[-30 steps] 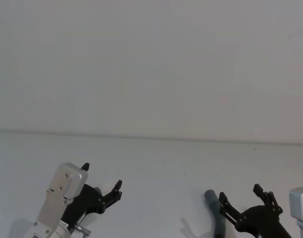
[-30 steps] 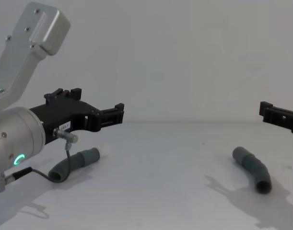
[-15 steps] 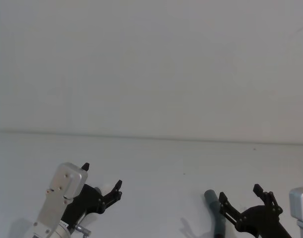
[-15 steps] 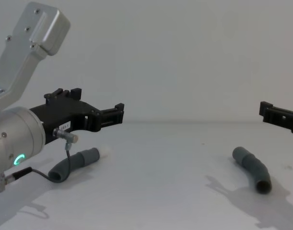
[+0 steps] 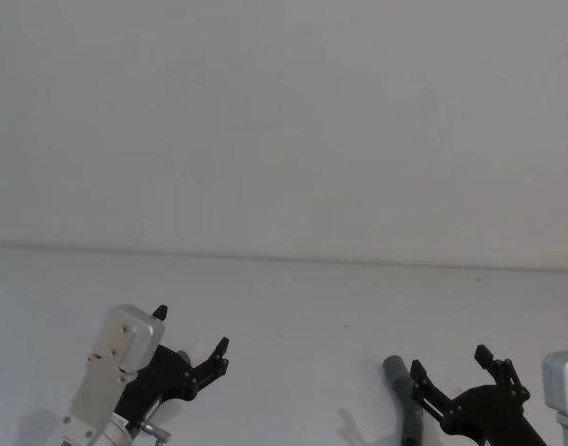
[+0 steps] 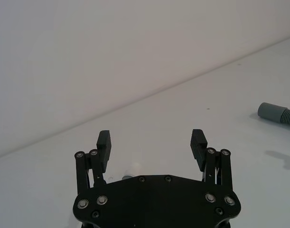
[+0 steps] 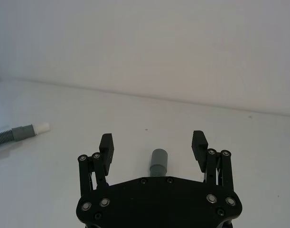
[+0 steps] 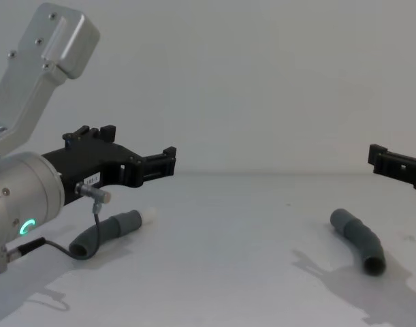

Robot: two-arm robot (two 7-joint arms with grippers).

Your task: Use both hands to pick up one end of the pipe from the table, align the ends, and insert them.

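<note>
Beneath spread jaws of right gripper (image 7: 153, 142): hose piece (image 7: 159, 162), on table (image 7: 249, 137).

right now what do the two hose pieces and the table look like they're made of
Left hose piece: likely flexible grey plastic or rubber, matte, ribbed, white-tipped cuff. Right hose piece: same look, plain grey socket. Table: white matte surface, material unclear.

Most likely a robotics lab or test cell: a plain white counter (image 8: 228, 286) meets a plain pale wall (image 8: 262, 82), and a silver robot arm (image 8: 37, 75) with a glowing green status light (image 8: 27, 225) reaches over it.
</note>
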